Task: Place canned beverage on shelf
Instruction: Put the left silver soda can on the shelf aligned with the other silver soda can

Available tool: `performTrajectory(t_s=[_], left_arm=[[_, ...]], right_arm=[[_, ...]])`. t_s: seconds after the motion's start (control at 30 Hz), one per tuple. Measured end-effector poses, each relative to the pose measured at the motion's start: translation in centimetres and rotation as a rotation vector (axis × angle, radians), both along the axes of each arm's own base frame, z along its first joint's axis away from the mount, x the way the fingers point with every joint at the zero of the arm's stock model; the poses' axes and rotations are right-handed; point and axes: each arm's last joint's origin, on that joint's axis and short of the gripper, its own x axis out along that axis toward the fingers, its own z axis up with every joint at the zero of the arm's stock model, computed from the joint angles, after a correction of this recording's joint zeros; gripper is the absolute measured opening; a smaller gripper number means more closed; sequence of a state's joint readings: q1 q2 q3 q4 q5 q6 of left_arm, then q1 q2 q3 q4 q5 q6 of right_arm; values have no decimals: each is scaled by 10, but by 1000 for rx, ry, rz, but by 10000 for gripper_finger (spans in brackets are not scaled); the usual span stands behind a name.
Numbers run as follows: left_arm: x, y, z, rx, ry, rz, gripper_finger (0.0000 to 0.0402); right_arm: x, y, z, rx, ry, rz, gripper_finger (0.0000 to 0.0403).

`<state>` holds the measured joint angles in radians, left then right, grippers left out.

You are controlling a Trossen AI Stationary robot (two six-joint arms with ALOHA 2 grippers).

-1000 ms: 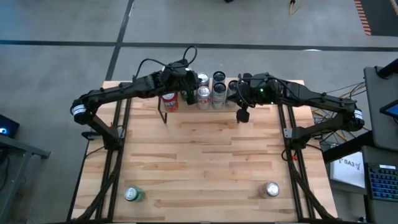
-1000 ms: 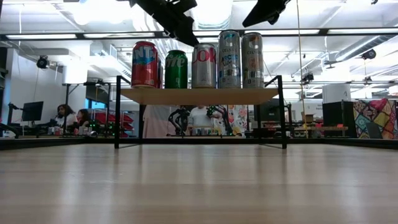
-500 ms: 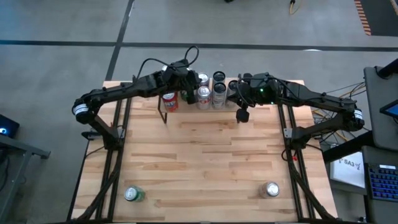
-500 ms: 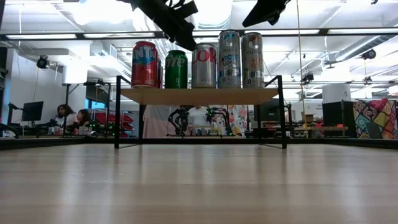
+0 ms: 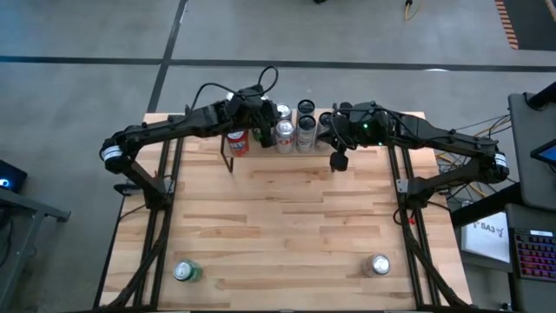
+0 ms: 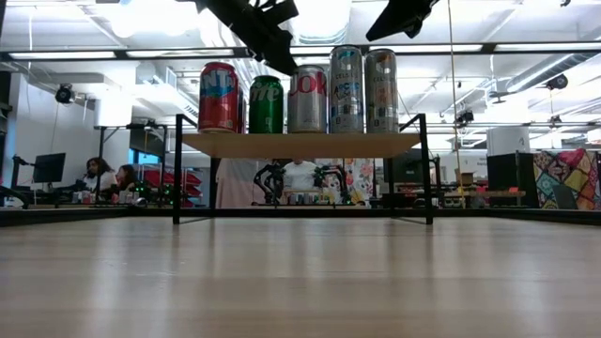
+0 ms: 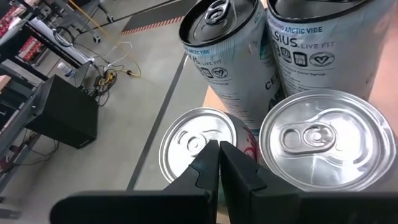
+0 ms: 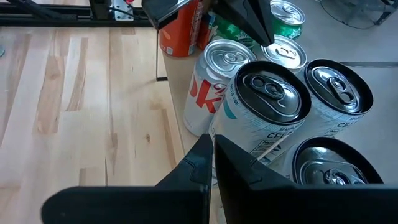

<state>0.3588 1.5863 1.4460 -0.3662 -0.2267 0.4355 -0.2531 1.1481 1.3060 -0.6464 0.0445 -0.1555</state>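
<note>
The shelf (image 6: 300,144), a small wood board on thin black legs, stands at the table's far edge. On it stand a red can (image 6: 218,97), a green can (image 6: 266,104), a silver cola can (image 6: 308,99) and two tall pale cans (image 6: 364,89), with more behind. My left gripper (image 7: 219,148) hangs shut just above the tops of the cans (image 5: 261,129) near the shelf's middle. My right gripper (image 8: 211,140) is shut too and hovers by the shelf's right end (image 5: 330,130), beside the tall cans. Neither holds a can.
Two more cans sit near the table's front edge: a green one (image 5: 185,271) at the left and a silver one (image 5: 379,264) at the right. The wide wooden tabletop (image 5: 287,217) lies between them and the shelf. People sit at desks in the room behind (image 6: 108,178).
</note>
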Motion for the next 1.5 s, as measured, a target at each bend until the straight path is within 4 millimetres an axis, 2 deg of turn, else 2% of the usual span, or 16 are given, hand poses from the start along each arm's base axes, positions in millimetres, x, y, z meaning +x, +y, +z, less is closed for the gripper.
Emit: performTrajectory(t_s=[0.67, 1.5], left_arm=[[-5, 0, 9, 59, -5, -22, 0], [0, 4, 0, 43, 18, -14, 0]], right_arm=[[0, 0, 0, 11, -4, -8, 9], [0, 0, 0, 14, -4, -10, 9]])
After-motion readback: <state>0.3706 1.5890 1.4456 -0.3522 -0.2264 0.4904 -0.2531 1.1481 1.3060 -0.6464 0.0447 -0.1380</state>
